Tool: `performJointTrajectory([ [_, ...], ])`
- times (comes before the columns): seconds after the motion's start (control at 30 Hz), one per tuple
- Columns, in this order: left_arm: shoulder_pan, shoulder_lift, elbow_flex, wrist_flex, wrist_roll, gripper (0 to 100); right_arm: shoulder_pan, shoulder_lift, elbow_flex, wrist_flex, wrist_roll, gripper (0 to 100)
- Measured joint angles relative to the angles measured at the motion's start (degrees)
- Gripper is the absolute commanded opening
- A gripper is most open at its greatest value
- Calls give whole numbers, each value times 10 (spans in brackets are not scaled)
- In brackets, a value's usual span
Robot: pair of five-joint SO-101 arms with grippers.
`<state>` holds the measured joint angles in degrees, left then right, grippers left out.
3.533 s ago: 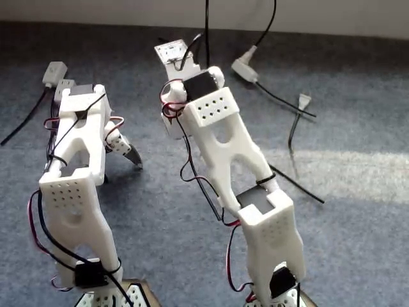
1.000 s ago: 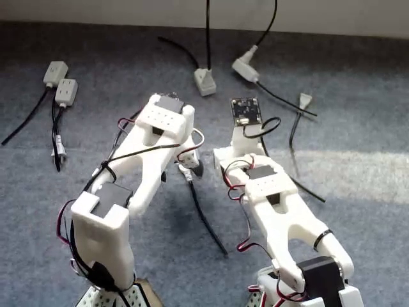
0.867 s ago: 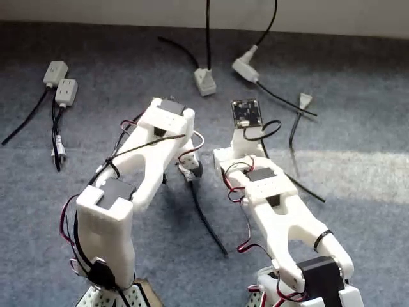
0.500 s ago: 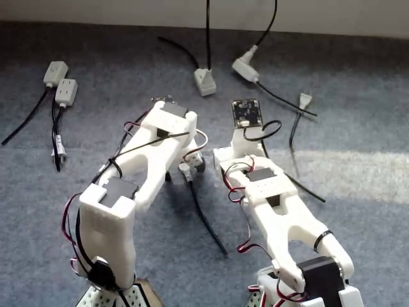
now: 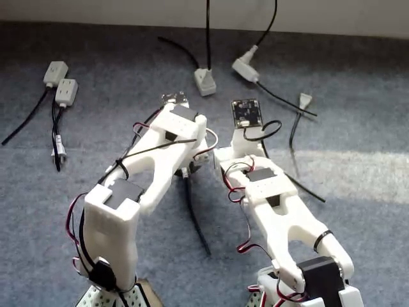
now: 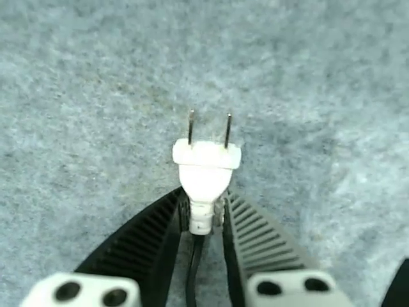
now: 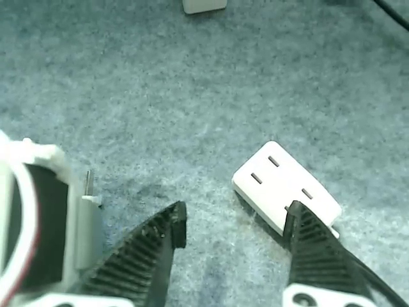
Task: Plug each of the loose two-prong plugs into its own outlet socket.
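Swung in from the left side of the desk point(image 5: 358, 224), the left arm point(image 5: 160, 153) now reaches to the middle. Over the last second it has edged closer to the right arm point(image 5: 275, 198), dragging the black cord point(image 5: 193, 214) along. The right arm has drawn back from the far sockets and has since kept still. The left fingers point(image 6: 160, 230) are closed narrowly on the neck of a white two-prong plug point(image 6: 206, 167), held just above the grey desk with its prongs pointing away from the wrist. Its cord trails back from the plug toward the arm bases. Just right of that plug, the right fingers point(image 7: 153, 249) are spread wide and hold nothing. A white double socket point(image 7: 285, 185) lies slots-up on the desk just beside the inner face of one of them; whether they touch cannot be told. Beyond the plug lies a single socket point(image 5: 204, 82) on a black cord. An angled socket point(image 5: 245, 69) lies beyond and to the right of the plug. Farther right of the plug is a loose plug point(image 5: 305, 100) on its own cord. Well apart to the plug's left, a pair of sockets point(image 5: 61, 83) lie side by side.
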<state>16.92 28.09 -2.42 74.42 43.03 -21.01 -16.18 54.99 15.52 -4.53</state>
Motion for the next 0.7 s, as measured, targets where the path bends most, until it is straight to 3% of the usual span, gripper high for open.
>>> performJointTrajectory([
  [0.27,0,0,0,-3,-15,59,0,0,0,0,0,241],
  [0.47,-1,2,-19,-4,-127,59,0,0,0,0,4,241],
  [0.7,-4,-34,-37,-6,-302,59,54,0,0,0,4,241],
])
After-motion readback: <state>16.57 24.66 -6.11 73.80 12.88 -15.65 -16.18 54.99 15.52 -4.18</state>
